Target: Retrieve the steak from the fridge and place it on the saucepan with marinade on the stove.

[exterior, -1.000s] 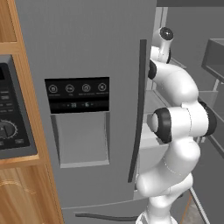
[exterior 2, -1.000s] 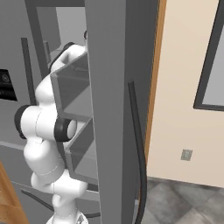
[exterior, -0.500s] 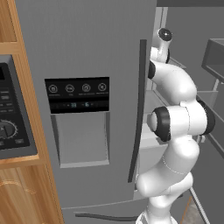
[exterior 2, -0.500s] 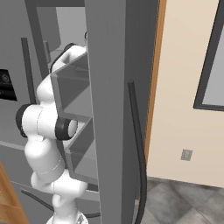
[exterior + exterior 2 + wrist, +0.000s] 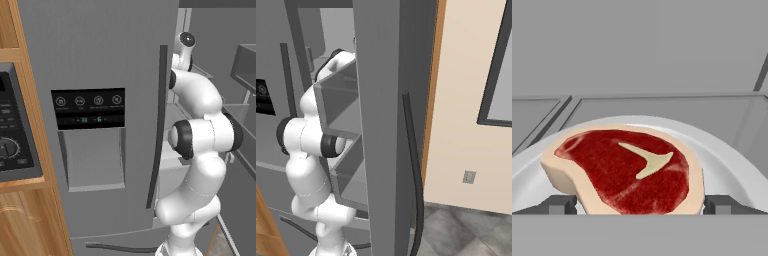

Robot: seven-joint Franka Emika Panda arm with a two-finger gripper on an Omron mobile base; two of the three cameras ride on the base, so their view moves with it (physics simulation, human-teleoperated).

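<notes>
Since a second ago the arm (image 5: 200, 140) has reached slightly deeper through the open right side of the fridge (image 5: 100, 60), while the base views have not shifted. Seen from the hand, the pincer (image 5: 640, 205) is spread wide, its two dark fingertips (image 5: 559, 204) flanking the near edge of the steak (image 5: 624, 170) without pinching it. That reddish slab, rimmed with pale fat, lies flat on a white plate (image 5: 732, 165) on a grey fridge shelf (image 5: 662, 105).
</notes>
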